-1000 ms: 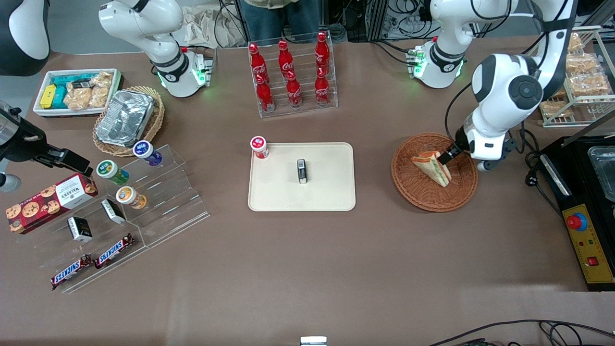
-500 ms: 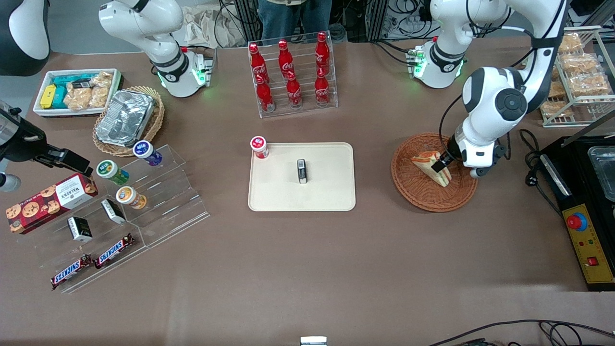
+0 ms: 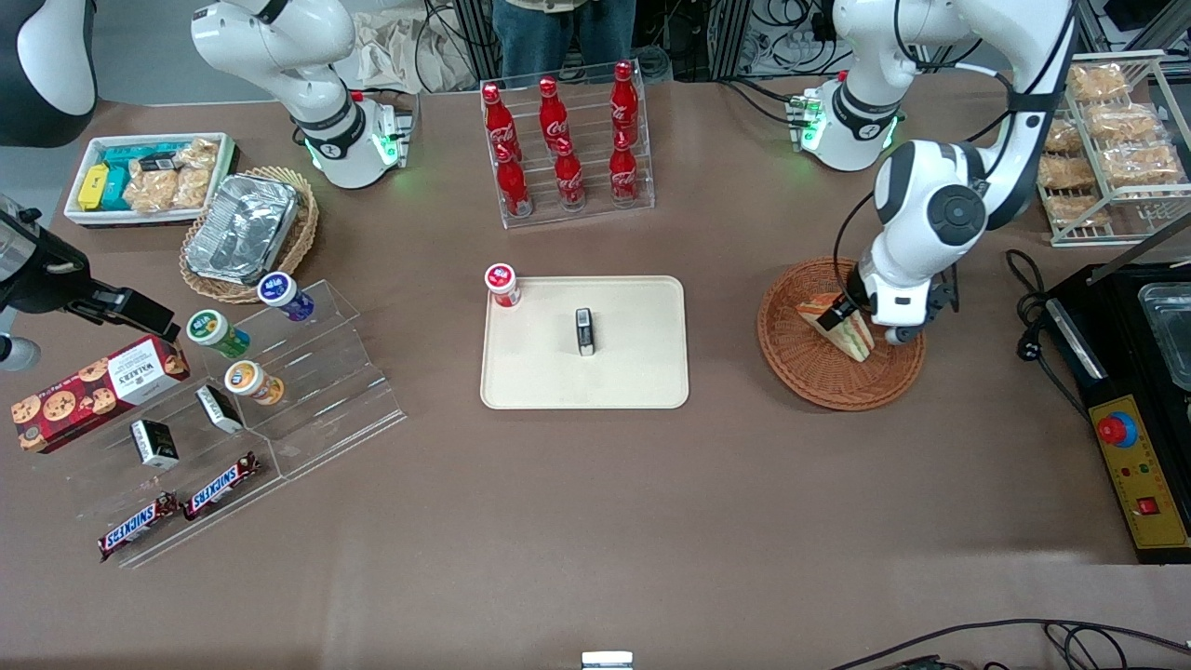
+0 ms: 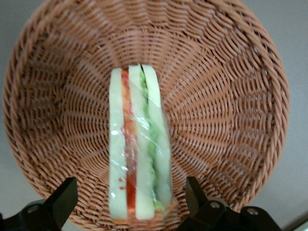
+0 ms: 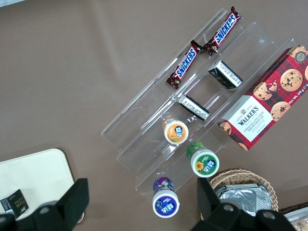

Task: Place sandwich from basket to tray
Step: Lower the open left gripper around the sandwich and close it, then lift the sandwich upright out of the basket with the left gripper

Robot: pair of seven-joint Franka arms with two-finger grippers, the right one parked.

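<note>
- Flat rectangular cream-beige plastic tray [image 3: 633, 381] on the brown counter [image 3: 577, 512] — a small black box [image 3: 584, 331] on it.
- Triangular wedge sandwich [image 3: 851, 333] lies in the round reddish-brown wicker basket [image 3: 819, 381].
- End effector [image 4: 130, 202] spread wide — fingers [image 4: 61, 198] flank the sandwich, not touching.

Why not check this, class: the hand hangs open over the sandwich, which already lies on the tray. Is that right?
One thing is wrong: the sandwich is not on the tray; it lies in the basket. The left wrist view shows it there, with the hand open over it.
</note>
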